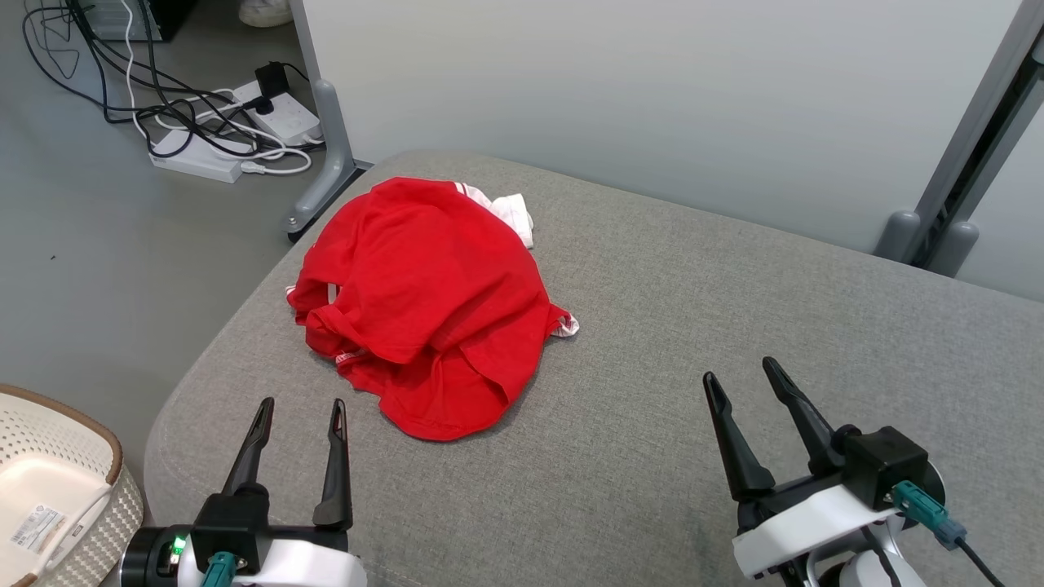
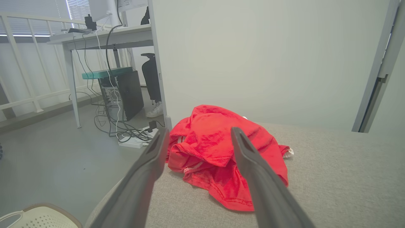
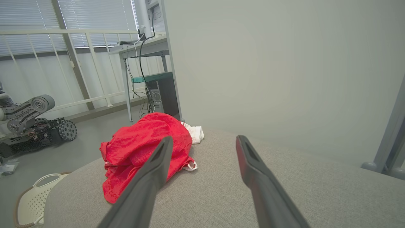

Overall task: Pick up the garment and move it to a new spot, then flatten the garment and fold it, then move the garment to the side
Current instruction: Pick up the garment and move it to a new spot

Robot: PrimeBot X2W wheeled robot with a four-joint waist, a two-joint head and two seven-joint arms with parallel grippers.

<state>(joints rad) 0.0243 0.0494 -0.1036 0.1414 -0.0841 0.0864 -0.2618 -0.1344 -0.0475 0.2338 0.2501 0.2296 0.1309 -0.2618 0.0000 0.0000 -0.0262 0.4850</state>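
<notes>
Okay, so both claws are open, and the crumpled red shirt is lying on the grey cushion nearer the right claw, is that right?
Not quite. The red shirt lies nearer the left claw, not the right claw, as the head view shows. The rest stands: both claws are open, and the shirt is crumpled on the grey cushion.

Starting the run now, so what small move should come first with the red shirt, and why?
Probably ease the left gripper forward to the near hem of the red shirt. The shirt lies heaped on the grey cushion, untouched; both grippers are open, and the right gripper is farther off.
</notes>
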